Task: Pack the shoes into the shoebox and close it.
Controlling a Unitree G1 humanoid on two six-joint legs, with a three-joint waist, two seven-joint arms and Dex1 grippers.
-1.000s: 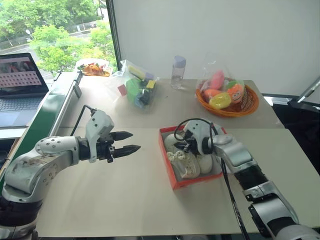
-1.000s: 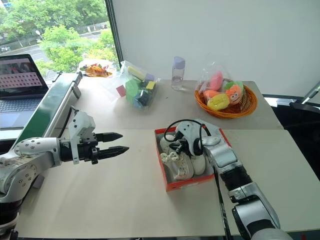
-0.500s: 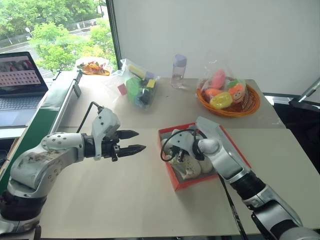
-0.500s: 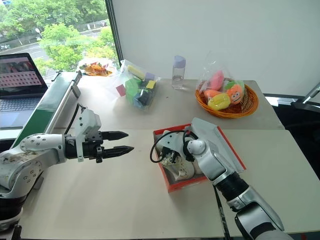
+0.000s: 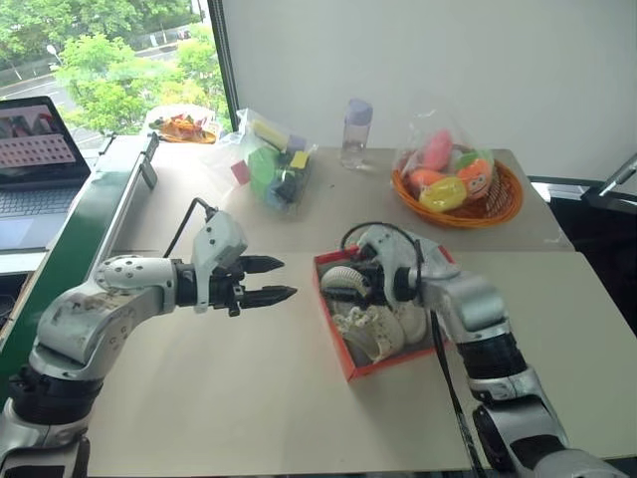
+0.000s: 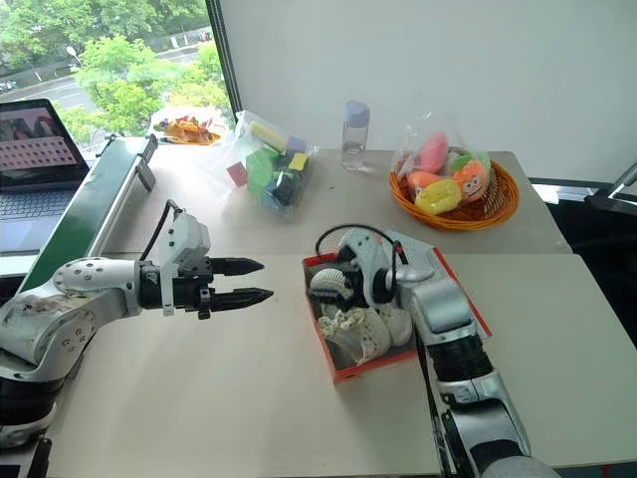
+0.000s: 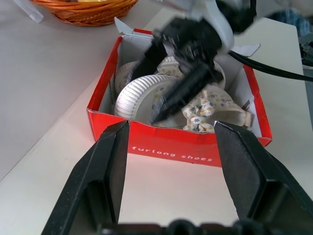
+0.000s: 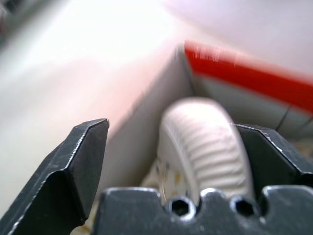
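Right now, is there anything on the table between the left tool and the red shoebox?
No. Between the left tool and the shoebox lies only bare table, as the head and left wrist views show.

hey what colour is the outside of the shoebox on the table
Red-orange, with small white lettering on its front wall. The shoebox shows best in the left wrist view.

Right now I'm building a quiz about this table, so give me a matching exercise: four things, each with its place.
Things:
1. shoes
2. left gripper
3. basket
4. bottle

Places:
A. hovering beside the shoebox, apart from it
B. far edge, by the wall
C. inside the shoebox
D. far right, holding toys

Pairs: 1-C, 2-A, 3-D, 4-B
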